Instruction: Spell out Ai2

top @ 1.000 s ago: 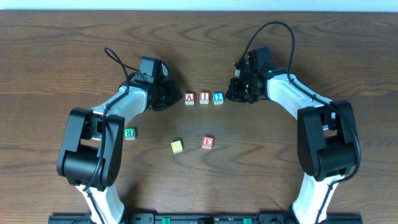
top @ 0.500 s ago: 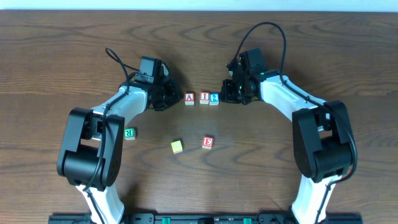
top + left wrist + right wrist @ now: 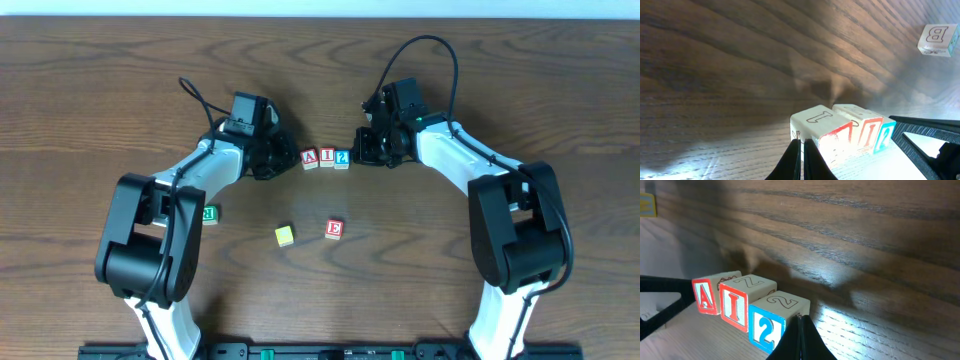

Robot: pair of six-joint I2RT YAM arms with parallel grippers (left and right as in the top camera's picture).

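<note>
Three blocks stand in a tight row at the table's middle: a red A block (image 3: 310,158), a red I block (image 3: 326,157) and a blue 2 block (image 3: 342,158). They also show in the right wrist view as A (image 3: 705,295), I (image 3: 734,305) and 2 (image 3: 765,326). My left gripper (image 3: 285,160) is shut and empty, its tips touching the A block's left side (image 3: 815,131). My right gripper (image 3: 361,152) is shut and empty, its tips (image 3: 801,330) against the 2 block's right side.
A green block (image 3: 209,214) lies at the left, a yellow block (image 3: 285,235) and a red E block (image 3: 334,229) nearer the front. The left wrist view shows a B block (image 3: 938,39) far off.
Both shut grippers moved inward. The 2 block slid left against the I, and the A block slid right, closing the row's gaps.
</note>
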